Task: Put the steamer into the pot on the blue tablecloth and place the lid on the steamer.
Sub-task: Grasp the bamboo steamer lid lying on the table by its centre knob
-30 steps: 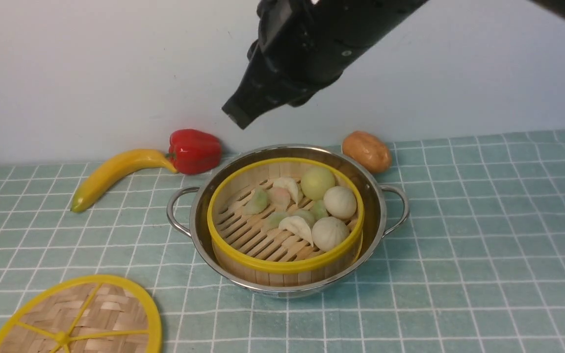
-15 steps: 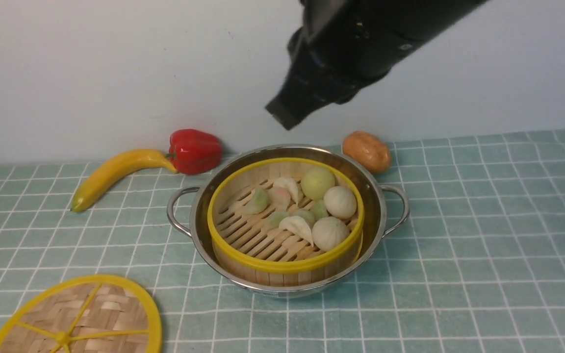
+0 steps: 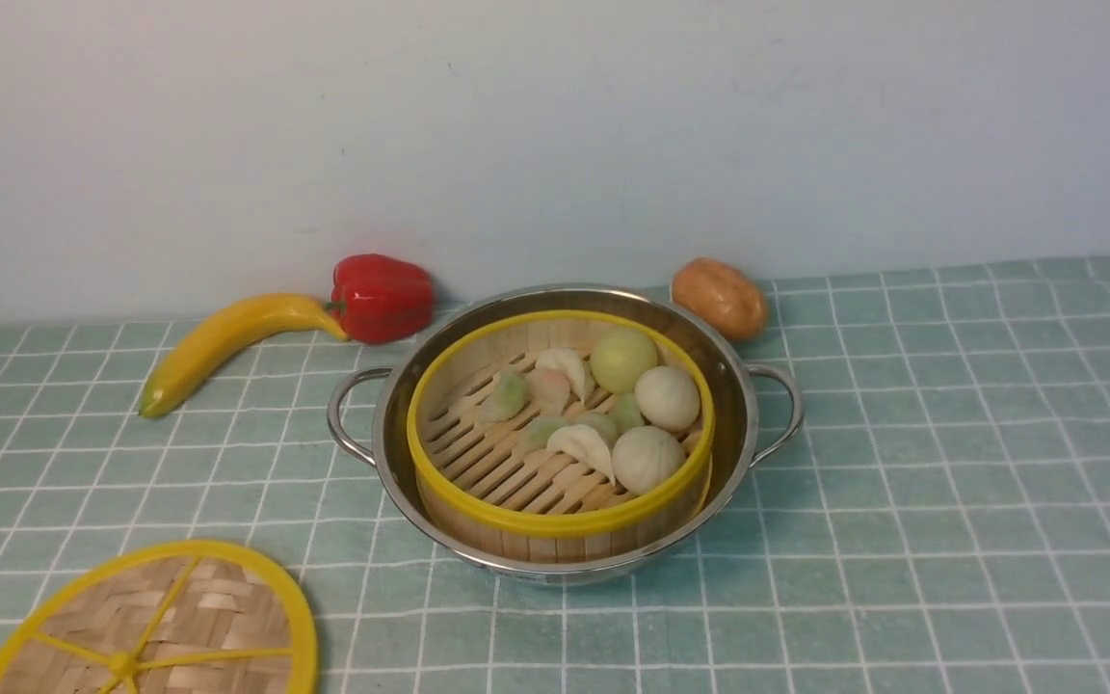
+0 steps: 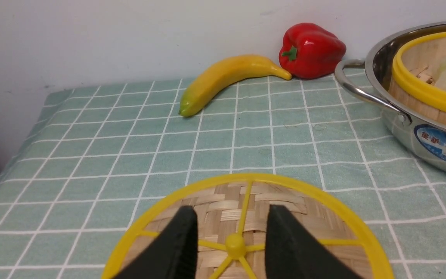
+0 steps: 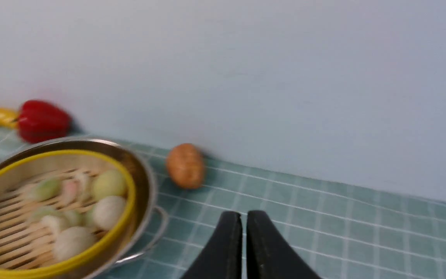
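Observation:
The steamer (image 3: 555, 521), holding several buns and dumplings, sits inside the pot (image 3: 740, 386) on the blue tablecloth (image 3: 950, 463). The lid (image 3: 208, 598) lies flat on the cloth at the front left, apart from the pot. Neither gripper shows in the front view. In the left wrist view my left gripper (image 4: 231, 209) is part open well above the lid (image 4: 296, 205), its fingers seen on either side of the yellow hub (image 4: 235, 244). My right gripper (image 5: 244, 215) is shut and empty above the cloth, to the right of the pot (image 5: 145, 182) and the steamer (image 5: 103, 240).
A banana (image 3: 218, 342) and a red pepper (image 3: 382, 294) lie by the back wall left of the pot. A potato (image 3: 721, 297) lies behind the pot at its right. The cloth's left edge (image 4: 21, 143) drops off near the banana.
The right arm, which hung over the pot in the front view, has moved up and to the right out of that view. Pot, steamer and lid have not moved.

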Action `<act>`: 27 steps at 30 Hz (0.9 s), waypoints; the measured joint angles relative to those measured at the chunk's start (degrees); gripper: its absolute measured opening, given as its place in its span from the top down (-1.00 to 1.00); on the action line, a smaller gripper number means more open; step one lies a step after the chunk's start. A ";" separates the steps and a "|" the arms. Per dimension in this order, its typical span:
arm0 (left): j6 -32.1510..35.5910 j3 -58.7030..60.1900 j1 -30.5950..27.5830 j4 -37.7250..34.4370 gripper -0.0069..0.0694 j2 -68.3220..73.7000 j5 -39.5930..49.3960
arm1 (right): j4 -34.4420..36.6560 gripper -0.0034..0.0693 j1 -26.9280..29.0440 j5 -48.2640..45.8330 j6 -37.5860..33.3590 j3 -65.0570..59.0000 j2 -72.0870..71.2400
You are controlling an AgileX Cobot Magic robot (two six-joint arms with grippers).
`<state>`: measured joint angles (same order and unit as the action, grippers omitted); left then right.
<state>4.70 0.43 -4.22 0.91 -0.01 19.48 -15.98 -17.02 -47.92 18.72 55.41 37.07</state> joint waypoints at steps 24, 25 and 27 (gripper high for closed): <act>0.00 0.00 0.00 0.00 0.18 0.00 0.00 | -4.89 0.56 17.84 36.79 9.32 -55.80 -34.93; 0.00 0.00 0.00 0.00 0.18 0.00 0.00 | -4.53 0.55 17.84 36.35 9.32 -55.80 -35.49; 0.00 0.00 0.00 0.00 0.18 0.00 0.00 | -3.22 0.53 17.84 34.67 9.39 -55.85 -36.42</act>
<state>4.70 0.43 -4.22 0.91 -0.01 19.48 -19.19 0.82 -13.24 28.12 -0.44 0.64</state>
